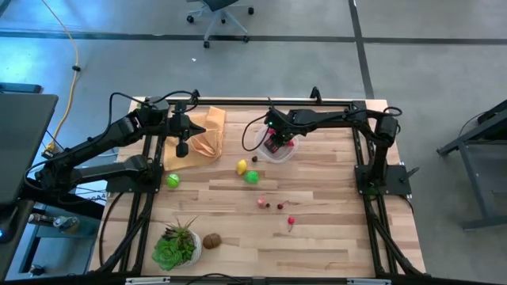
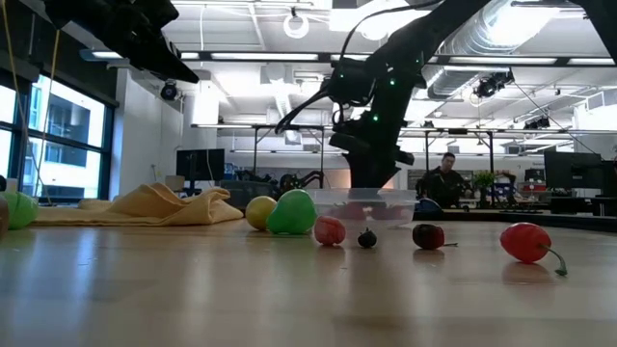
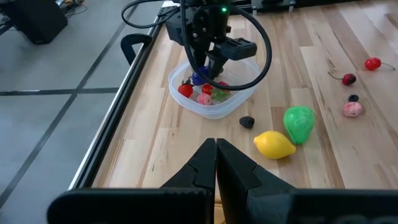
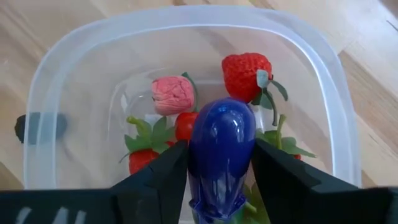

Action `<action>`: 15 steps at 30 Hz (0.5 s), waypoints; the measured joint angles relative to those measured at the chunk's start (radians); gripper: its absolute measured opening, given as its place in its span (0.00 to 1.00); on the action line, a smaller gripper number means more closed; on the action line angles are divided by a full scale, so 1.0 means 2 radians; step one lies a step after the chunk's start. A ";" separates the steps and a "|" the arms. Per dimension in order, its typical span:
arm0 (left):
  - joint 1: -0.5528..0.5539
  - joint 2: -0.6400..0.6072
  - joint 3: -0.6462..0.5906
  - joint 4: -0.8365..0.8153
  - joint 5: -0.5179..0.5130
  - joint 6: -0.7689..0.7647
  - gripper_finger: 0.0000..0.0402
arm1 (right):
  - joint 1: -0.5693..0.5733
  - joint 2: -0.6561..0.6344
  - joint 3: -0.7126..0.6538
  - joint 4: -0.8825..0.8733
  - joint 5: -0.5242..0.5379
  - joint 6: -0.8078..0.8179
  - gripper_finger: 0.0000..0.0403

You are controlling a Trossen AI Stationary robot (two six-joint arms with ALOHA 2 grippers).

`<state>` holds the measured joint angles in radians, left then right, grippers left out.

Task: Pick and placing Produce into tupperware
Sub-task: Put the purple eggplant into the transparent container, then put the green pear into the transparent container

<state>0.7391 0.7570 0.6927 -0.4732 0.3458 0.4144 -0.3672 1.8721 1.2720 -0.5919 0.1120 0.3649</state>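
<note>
The purple piece (image 4: 221, 158) runs off the right wrist view's lower edge between the right gripper (image 4: 217, 180) fingers, covering most of the small red piece (image 4: 185, 126) behind.

A dark piece (image 4: 40, 127) outside the tupperware (image 4: 186, 25) shows partly blurred through its wall.

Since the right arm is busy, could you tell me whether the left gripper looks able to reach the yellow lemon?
Probably yes: the lemon lies on open wood ahead of the shut left gripper, nothing between them.

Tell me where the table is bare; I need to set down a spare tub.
Bare wood lies between the small red fruit and the table's right edge, and between the brown produce and that fruit. Crowded around the clear plastic tupperware.
</note>
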 joint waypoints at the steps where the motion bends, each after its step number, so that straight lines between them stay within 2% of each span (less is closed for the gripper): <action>1: 0.000 0.000 0.000 0.000 0.000 0.000 0.01 | 0.000 0.000 0.000 0.001 0.000 0.000 0.43; 15: 0.000 0.000 0.000 0.000 0.000 0.000 0.01 | 0.001 -0.002 0.004 0.005 -0.003 -0.002 0.52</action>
<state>0.7395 0.7570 0.6926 -0.4729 0.3458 0.4141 -0.3653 1.8671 1.2802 -0.5823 0.1051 0.3609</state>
